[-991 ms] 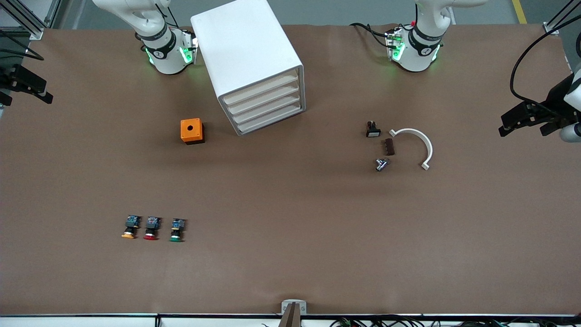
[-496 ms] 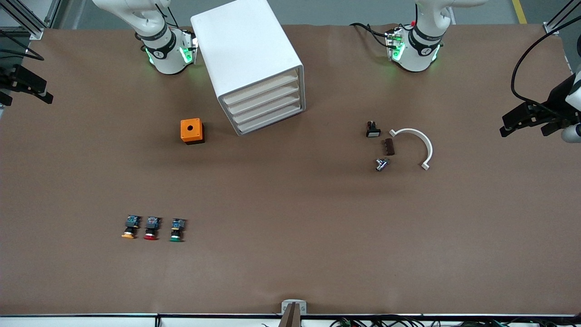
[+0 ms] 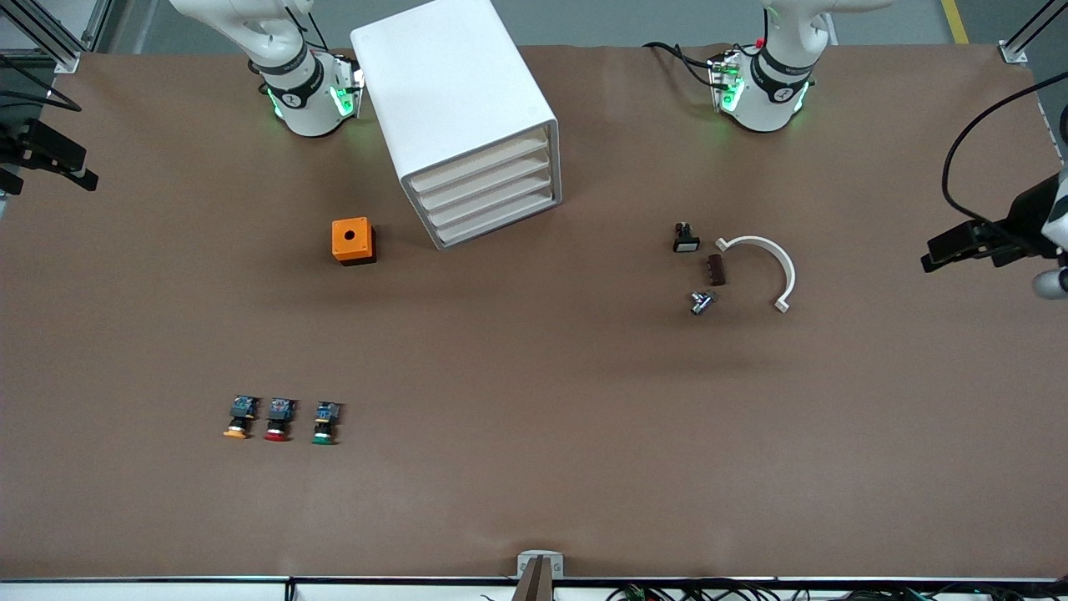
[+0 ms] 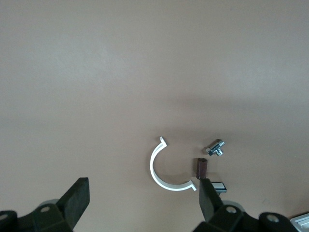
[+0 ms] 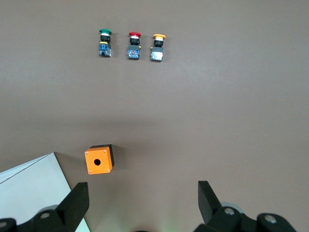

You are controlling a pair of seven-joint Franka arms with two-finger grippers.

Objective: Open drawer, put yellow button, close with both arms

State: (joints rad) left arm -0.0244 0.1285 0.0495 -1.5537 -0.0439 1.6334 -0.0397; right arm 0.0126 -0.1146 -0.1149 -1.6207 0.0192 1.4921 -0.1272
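The yellow button [image 3: 237, 420] stands at the right arm's end of a row of three push-buttons, near the front camera; it also shows in the right wrist view [image 5: 157, 47]. The white drawer unit [image 3: 467, 117] stands between the arm bases, with all its drawers [image 3: 492, 196] shut. My right gripper [image 3: 79, 174] hangs open and empty over the table's edge at the right arm's end [image 5: 142, 202]. My left gripper [image 3: 939, 250] hangs open and empty over the left arm's end [image 4: 143, 200].
Red-capped [image 3: 278, 420] and green-capped [image 3: 324, 422] buttons stand beside the yellow one. An orange box [image 3: 353, 240] sits beside the drawer unit. A white half ring [image 3: 763, 267], brown block [image 3: 715, 270], metal bolt [image 3: 701, 302] and black switch [image 3: 685, 238] lie toward the left arm's end.
My left gripper has shifted a little lower in the front view at the left arm's end. The right gripper and the objects have not moved.
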